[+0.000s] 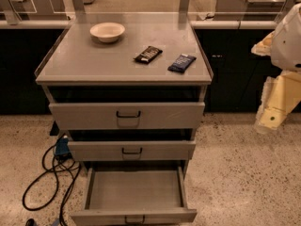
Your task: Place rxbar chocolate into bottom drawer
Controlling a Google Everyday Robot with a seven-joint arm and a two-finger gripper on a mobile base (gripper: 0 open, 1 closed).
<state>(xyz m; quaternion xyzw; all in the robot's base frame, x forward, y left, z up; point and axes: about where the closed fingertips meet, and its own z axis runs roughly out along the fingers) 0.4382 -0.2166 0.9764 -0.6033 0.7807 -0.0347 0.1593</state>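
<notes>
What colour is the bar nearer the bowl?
The rxbar chocolate is black with white lettering, camera view; the tool hangs far right.

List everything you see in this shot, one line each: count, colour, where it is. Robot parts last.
wide grey metal cabinet: one, grey, centre of view
bottom drawer: one, grey, lowest of three, pulled out
upper drawers: two, grey, above it, both slightly out
round white bowl: one, white, cabinet top, back left
rxbar chocolate in flat black wrapper: one, black, cabinet top, right of middle
dark blue wrapped bar: one, dark blue, right of the black bar, apart from it
black floor cables: several, black, floor left of the cabinet
robot arm: one, white, right edge
pincer: one, pale yellow, right edge, well clear of the cabinet
</notes>
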